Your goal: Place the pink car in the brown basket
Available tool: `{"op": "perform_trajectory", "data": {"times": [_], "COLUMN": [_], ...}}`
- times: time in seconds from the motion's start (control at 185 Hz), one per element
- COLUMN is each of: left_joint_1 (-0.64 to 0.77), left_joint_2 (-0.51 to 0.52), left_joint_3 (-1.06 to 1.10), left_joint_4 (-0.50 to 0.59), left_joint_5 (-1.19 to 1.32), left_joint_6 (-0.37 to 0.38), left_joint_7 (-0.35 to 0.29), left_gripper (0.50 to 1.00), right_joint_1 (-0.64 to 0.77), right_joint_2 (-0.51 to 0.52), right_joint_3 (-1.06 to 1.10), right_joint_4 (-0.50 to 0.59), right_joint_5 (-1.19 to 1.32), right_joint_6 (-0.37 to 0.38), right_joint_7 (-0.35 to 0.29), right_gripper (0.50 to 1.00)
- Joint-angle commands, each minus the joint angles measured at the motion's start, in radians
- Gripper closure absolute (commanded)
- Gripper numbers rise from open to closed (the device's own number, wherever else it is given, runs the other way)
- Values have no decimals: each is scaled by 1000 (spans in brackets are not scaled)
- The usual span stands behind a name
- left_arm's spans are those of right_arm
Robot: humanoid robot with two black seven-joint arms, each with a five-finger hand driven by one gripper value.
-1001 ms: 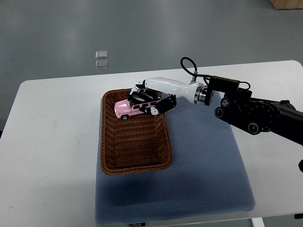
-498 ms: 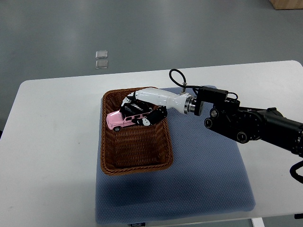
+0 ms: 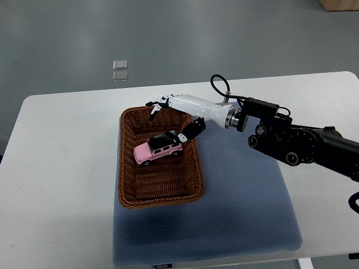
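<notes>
The pink car (image 3: 157,148), with a black roof, lies on the floor of the brown basket (image 3: 127,185), nose toward the left. My right hand (image 3: 170,116) hovers above the basket's far right corner, its fingers spread and holding nothing. Its thumb (image 3: 189,131) points down just right of the car without gripping it. The right arm (image 3: 291,143) comes in from the right edge. No left arm shows.
The basket sits on the left part of a blue-grey mat (image 3: 247,207) on a white table (image 3: 61,185). Two small clear squares (image 3: 119,69) lie on the grey floor beyond the table.
The hand let go of the pink car, which dropped onto the basket floor. The fingers spread and the hand drew back toward the far right corner.
</notes>
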State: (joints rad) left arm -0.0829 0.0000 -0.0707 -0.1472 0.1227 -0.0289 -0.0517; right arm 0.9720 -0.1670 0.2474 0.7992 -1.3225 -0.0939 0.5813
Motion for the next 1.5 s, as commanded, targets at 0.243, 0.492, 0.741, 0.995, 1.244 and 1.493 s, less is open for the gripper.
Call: {"op": "perform_trajectory", "data": {"times": [0.243,0.492,0.741,0.995,1.244,1.493], "left_joint_1": [0,0,0,0,0,0], "left_joint_2": [0,0,0,0,0,0], "left_joint_3": [0,-1,-1,2,3,3], "left_joint_4": [1,3,3,5,6,8], "left_joint_5": [0,0,0,0,0,0], "left_joint_6": [0,0,0,0,0,0], "left_joint_7": [0,0,0,0,0,0], "left_gripper": [500,500,500,500,500,500], "right_joint_1": [-161,-257,-306,-309,-309,-303], "right_joint_2": [-74,-77,-74,-72,-74,-83], "right_joint_3": [271,454,515,515,515,515], "right_joint_4": [0,-1,2,8,9,8], "right_joint_5": [262,597,861,1042,1065,1060], "right_joint_6": [-49,-56,-55,-36,-7,-12], "right_joint_7": [-6,-123,-135,-192,-302,-296], "right_gripper": [589,589,589,589,587,574]}}
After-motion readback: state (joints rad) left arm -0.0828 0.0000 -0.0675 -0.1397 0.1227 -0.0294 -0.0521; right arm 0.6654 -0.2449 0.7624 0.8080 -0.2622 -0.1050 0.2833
